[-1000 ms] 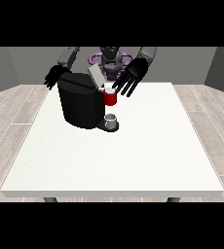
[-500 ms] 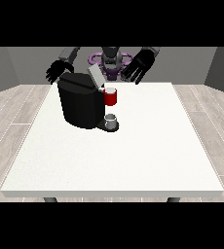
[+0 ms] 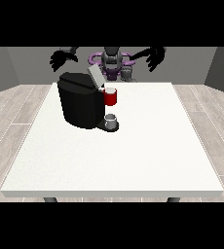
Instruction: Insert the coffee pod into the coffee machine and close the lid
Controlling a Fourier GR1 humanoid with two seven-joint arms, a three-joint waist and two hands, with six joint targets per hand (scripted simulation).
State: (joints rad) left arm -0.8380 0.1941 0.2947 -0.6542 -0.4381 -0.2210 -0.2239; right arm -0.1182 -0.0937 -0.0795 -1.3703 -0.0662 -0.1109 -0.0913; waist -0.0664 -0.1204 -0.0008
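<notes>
I have both hands raised at the far side of the table (image 3: 182,146). The hand at the view's left (image 3: 60,59) hangs above and behind the coffee machine (image 3: 81,103); the hand at the view's right (image 3: 155,57) is well apart from the machine, off past its lid side. Both hands have their fingers spread and relaxed, and neither has hold of anything.

Below and between the 2 sets of fingers, the machine's lid (image 3: 95,77) stands tilted up, so I judge it not yet closed. A red thing at the machine (image 3: 111,97) sits just under the lid's hinge end. A small grey thing (image 3: 112,120) rests at the machine's foot; I cannot tell whether it is the coffee pod, so I will not say where the pod is.

My worry: with both hands far from the lid, a downward sweep of the fingers could catch the lid's edge sideways and shove the whole machine across the table instead of shutting it.
</notes>
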